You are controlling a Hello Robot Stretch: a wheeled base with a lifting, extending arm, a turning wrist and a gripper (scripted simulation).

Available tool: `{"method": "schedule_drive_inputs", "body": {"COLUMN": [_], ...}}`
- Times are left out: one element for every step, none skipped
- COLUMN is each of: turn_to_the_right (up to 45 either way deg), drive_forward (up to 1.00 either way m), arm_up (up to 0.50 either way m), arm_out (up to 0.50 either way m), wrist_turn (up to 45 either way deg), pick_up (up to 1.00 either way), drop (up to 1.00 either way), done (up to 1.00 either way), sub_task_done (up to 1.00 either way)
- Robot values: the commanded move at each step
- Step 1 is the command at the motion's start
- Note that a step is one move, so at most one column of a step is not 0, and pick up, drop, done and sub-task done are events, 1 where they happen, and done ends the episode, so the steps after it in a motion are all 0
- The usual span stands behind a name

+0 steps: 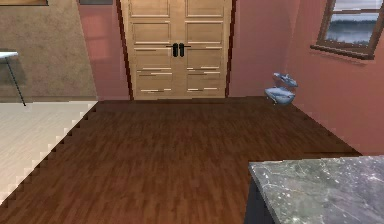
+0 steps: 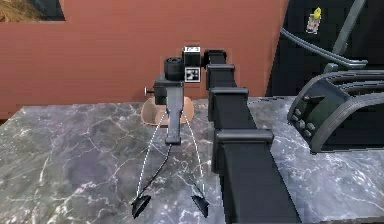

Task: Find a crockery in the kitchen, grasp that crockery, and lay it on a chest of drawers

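**Gripper above a veined stone counter**

The arm, a dark square bar, reaches across the grey marbled counter. The gripper's two thin, wiry fingers show against the stone, and it holds nothing. A smooth, tan, rounded thing sits on the counter, partly behind the gripper's boxy body. A dark slotted toaster stands at the arm side view's right.

Grey marbled countertop, dark wood floor

No legible text, number or sign. Two small white squares at the far end of the dark square-bar arm bear black marks, not letters; the small yellow label on the tall black object is unreadable.
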Motion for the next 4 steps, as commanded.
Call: {"method": "schedule_drive_inputs", "body": {"turn_to_the_right": [0.0, 0.0, 0.0, 0.0], "drive_forward": [0.0, 0.0, 0.0, 0.0], "arm_up": [0.0, 0.0, 0.0, 0.0], "arm_out": [0.0, 0.0, 0.0, 0.0], "wrist_turn": [45.0, 45.0, 45.0, 21.0], "pick_up": [0.0, 0.0, 0.0, 0.0], "drop": [0.0, 0.0, 0.0, 0.0], "done": [0.0, 0.0, 0.0, 0.0], "sub_task_done": [0.0, 0.0, 0.0, 0.0]}}
